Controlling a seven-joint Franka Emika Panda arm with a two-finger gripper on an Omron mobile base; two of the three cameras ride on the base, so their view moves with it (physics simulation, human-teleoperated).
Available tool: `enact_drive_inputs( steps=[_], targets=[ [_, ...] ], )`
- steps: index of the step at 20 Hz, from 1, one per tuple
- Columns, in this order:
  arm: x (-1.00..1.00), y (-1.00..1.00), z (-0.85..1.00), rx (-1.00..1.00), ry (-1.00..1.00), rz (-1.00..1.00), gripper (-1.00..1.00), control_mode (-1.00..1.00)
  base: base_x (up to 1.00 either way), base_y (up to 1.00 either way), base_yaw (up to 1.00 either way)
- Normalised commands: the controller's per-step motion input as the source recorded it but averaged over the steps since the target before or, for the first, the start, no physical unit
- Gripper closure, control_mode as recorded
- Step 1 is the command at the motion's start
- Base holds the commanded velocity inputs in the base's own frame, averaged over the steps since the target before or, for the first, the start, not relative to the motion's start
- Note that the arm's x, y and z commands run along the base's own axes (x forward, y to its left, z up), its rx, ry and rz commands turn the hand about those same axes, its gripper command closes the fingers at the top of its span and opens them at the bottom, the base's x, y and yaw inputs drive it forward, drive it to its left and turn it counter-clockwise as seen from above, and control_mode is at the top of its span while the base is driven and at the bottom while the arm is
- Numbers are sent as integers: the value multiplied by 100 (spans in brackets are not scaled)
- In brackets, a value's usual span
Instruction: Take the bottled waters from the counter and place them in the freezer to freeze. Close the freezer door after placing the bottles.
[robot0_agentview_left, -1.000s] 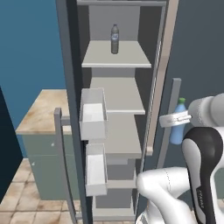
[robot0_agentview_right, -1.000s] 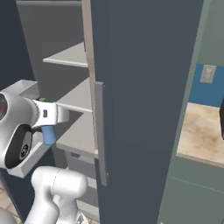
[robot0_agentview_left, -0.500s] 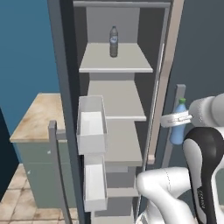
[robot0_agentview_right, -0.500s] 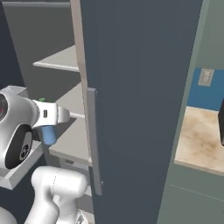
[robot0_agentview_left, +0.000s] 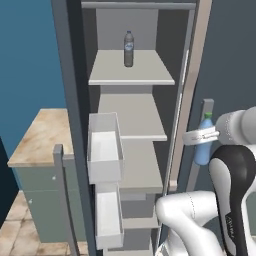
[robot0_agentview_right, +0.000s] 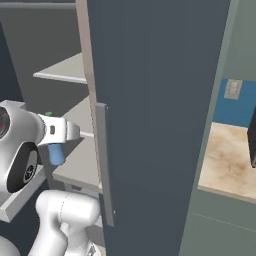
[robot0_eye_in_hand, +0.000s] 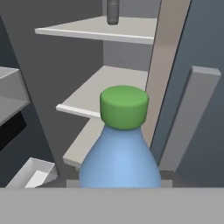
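freezer (robot0_agentview_left: 135, 120): tall dark grey unit, standing open so the light grey shelves can take bottles; several shelves stacked inside, top one occupied, lower ones bare
freezer door (robot0_agentview_left: 67, 100): swung wide toward the left in the left base view, edge-on; white bins (robot0_agentview_left: 104, 147) on its inner face jutting toward the shelves; left open since one bottle not yet inside, closing comes last
second door slab (robot0_agentview_right: 150, 110): dark grey, bar handle (robot0_agentview_right: 104, 165) on it; fills much of the right base view, just beside the held bottle
counter (robot0_agentview_left: 40, 135): beige marbled top left of the freezer, behind the open door; no bottle visible on the part seen
arm (robot0_agentview_left: 235, 170): white, risen at lower right of the left base view, wrist turned toward the freezer opening, likely lining up for a shelf
gripper (robot0_agentview_left: 202, 136): pinched around the blue bottle near its neck, jaws pressed onto it; grip high on the bottle keeps it hanging upright
blue bottle (robot0_agentview_left: 202, 145): light blue, green cap (robot0_eye_in_hand: 124, 106); held outside the cabinet, just right of the opening edge, near the bar handle; hand view looks over the cap at the middle shelves (robot0_eye_in_hand: 109, 87), probable drop spot
grey bottle (robot0_agentview_left: 128, 48): smoky, dark cap; upright on the top shelf, mid-depth, well apart from the gripper; counts as placed
progress: judged about halfway; one in, one in hand, door open
risk: bottle or wrist could clip the cabinet edge on the way in
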Motion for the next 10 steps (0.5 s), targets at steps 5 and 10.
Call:
enact_drive_inputs(
  steps=[5, 10],
  targets=[
    [0, 0, 0, 0, 0, 0, 100, 100, 32, 36, -2],
    [0, 0, 0, 0, 0, 0, 100, 100, 35, 38, -2]
  ],
)
